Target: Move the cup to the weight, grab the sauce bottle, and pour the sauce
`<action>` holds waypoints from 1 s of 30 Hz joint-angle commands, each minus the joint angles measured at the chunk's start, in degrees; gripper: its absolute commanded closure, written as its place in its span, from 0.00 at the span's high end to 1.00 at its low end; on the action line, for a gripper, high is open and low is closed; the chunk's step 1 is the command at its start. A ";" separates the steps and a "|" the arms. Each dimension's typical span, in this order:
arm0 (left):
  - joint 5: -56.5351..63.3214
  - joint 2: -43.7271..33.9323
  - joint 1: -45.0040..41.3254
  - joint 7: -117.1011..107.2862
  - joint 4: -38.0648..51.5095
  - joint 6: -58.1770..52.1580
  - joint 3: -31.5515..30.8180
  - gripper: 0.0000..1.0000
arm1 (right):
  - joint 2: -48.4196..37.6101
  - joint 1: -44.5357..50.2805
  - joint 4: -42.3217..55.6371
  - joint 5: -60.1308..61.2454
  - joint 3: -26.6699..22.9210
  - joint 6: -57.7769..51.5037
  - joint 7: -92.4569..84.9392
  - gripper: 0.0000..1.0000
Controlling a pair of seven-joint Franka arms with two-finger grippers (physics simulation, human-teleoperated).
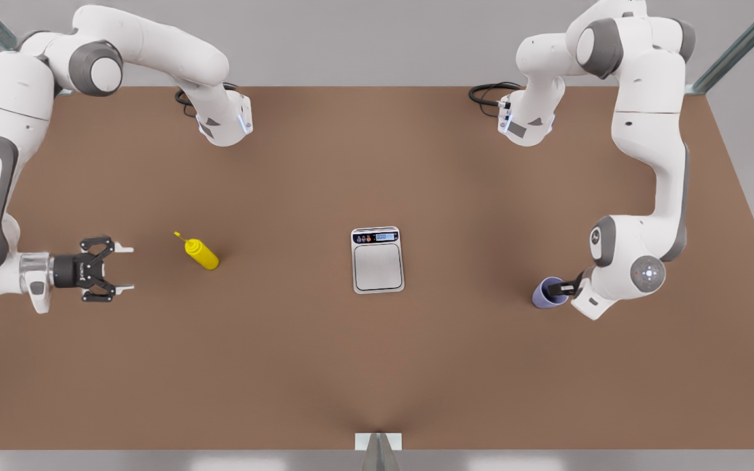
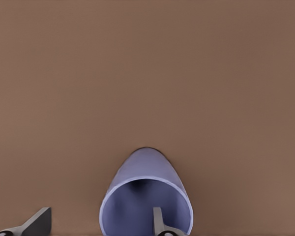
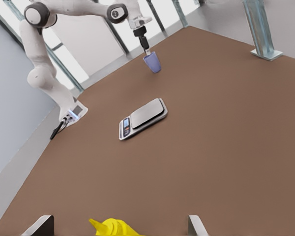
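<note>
The weight (image 1: 377, 260) lies flat at the middle of the brown table (image 1: 377, 366), its dark strip showing a blue display and small coloured buttons, the figures too small to read. The left gripper (image 1: 570, 288) is at the cup (image 1: 549, 292) on the front view's right, one finger (image 2: 159, 222) inside the rim and the other (image 2: 34, 223) outside; the big arm joint hides most of it, so I cannot tell whether it pinches the wall. The right gripper (image 1: 125, 267) hovers with fingers spread just beside the sauce bottle (image 1: 201, 253), which stands on the front view's left, well apart from the weight
</note>
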 commanded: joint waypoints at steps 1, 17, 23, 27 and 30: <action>0.00 0.05 -0.01 -0.01 0.00 0.00 -0.04 0.80 | 0.37 -0.16 -0.05 0.27 0.01 0.12 -0.81 1.00; 0.00 3.21 -0.01 -0.36 0.18 1.49 -0.04 0.21 | 5.21 -1.04 -15.87 9.06 0.01 9.52 -39.84 1.00; 0.09 3.65 -0.28 -0.36 0.79 1.49 -0.04 0.21 | 5.47 -2.97 -16.67 7.66 -0.08 10.23 -40.90 1.00; -0.09 3.13 -0.28 -0.53 2.20 1.32 -1.09 0.21 | 5.12 -6.22 -19.47 4.94 0.01 10.05 -43.35 1.00; -0.26 -1.71 -0.80 -0.62 2.46 0.88 -3.20 0.21 | 4.68 -6.75 -25.71 4.84 0.01 11.72 -46.34 1.00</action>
